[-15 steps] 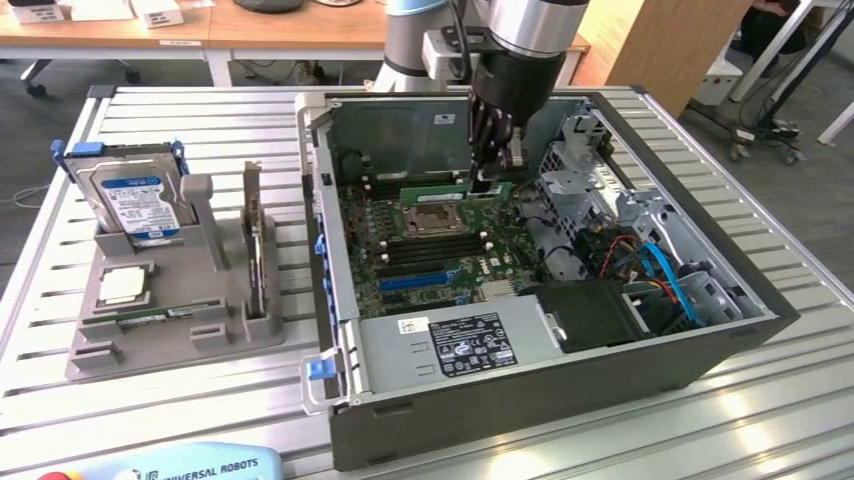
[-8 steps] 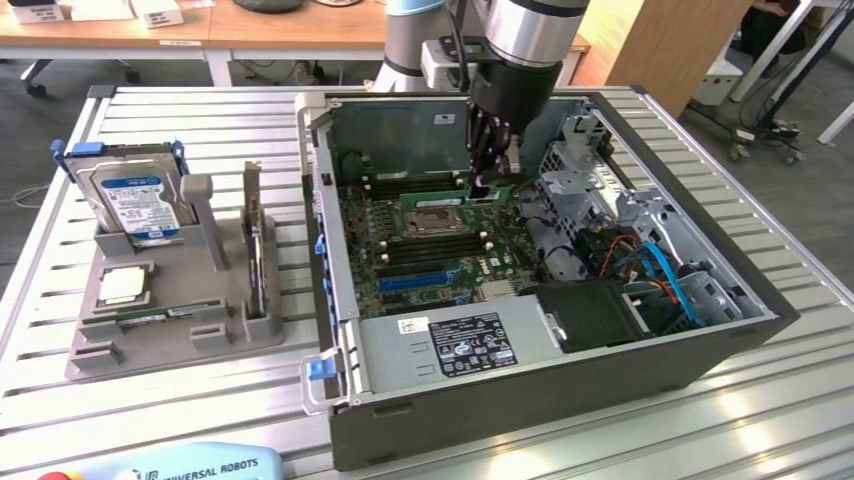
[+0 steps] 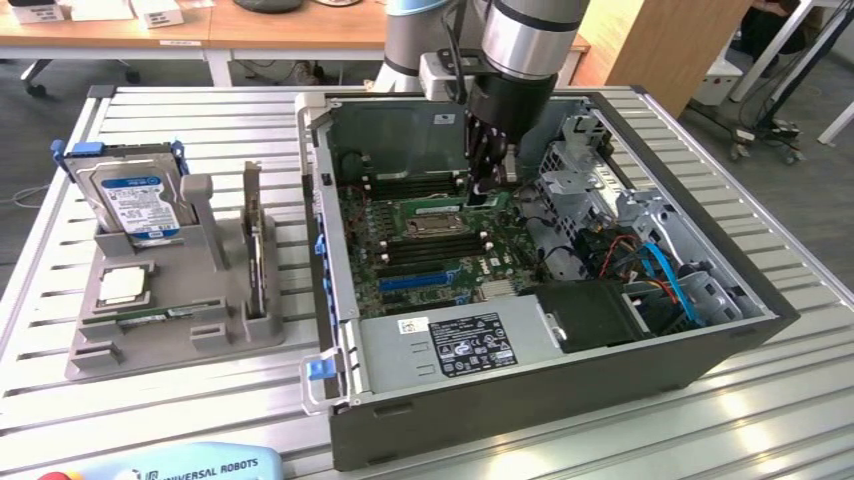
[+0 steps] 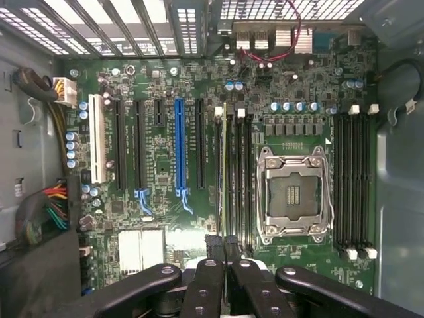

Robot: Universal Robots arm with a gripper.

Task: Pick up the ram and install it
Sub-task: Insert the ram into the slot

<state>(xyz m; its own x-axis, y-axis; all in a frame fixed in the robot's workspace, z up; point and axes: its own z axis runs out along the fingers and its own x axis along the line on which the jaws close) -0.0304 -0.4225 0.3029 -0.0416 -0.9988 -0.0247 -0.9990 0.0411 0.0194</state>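
the ram (image 4: 224, 173) is seen edge-on in the wrist view: a very thin, pale green strip running straight along the black memory slots (image 4: 238, 179), its flat faces hidden. the gripper (image 4: 224, 260) has its black fingers (image 4: 207, 285) drawn together on the strip's upper edge, clamped on the ram. the strip is not seated in a slot.

the ram hangs well above the slot group between the processor socket (image 4: 293, 195) and the long expansion slots. in the exterior view the gripper (image 3: 483, 188) reaches down through the open top of the computer case (image 3: 534, 400), over the far half of the motherboard (image 3: 400, 255). the case walls rise all round the board. a metal drive cage (image 3: 587, 185) and bundled cables crowd the exterior view's right, just beside the arm. the board's left and near parts lie open.

counted: one socket, with four memory slots on each side of it; among the expansion slots, one blue slot (image 4: 179, 149) and one white slot (image 4: 98, 139). on the worktop (image 3: 761, 410), on the exterior view's left of the case and just apart from it, stands one grey holder (image 3: 200, 335). it carries one blue-labelled hard drive (image 3: 134, 200), upright, and one square silver processor chip (image 3: 120, 285), lying flat.
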